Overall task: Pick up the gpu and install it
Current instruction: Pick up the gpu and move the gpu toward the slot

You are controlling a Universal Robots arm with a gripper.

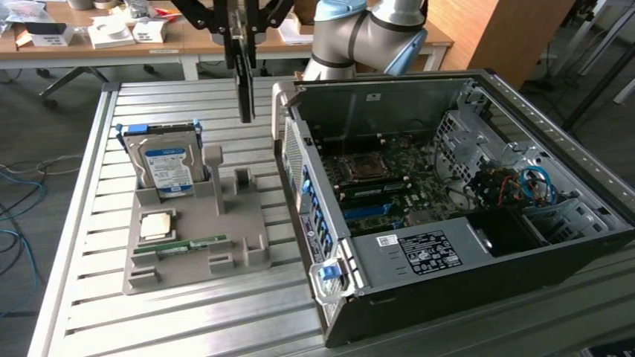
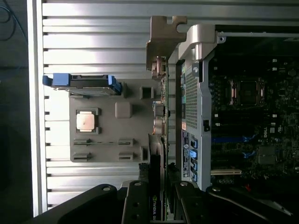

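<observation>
1. Case (image 1: 436, 253): I see it lying open on the slatted table (image 1: 198, 320), with the motherboard (image 1: 387, 178) exposed.
2. Tray (image 1: 238, 238): grey, just beside the case, on the exterior view's left of it.
3. Stick (image 1: 184, 245): green, standing on its long edge in the tray, well apart from the case.
4. CPU (image 1: 157, 225): in the tray, just past the stick.
5. Drive (image 1: 169, 167): blue-labelled, standing on edge at the tray's far end.
6. GPU (image 1: 245, 93): hanging on end in the air beside the case's far corner. The wrist view looks along it edge-on, over the strip between tray and case.
7. Gripper (image 1: 238, 37): its fingers (image 2: 135, 200) are clamped narrow on the GPU's upper end, one on each face.
8. Arm (image 1: 367, 37): behind the case.
9. Desks (image 1: 100, 48): cluttered, farthest from the case.
</observation>
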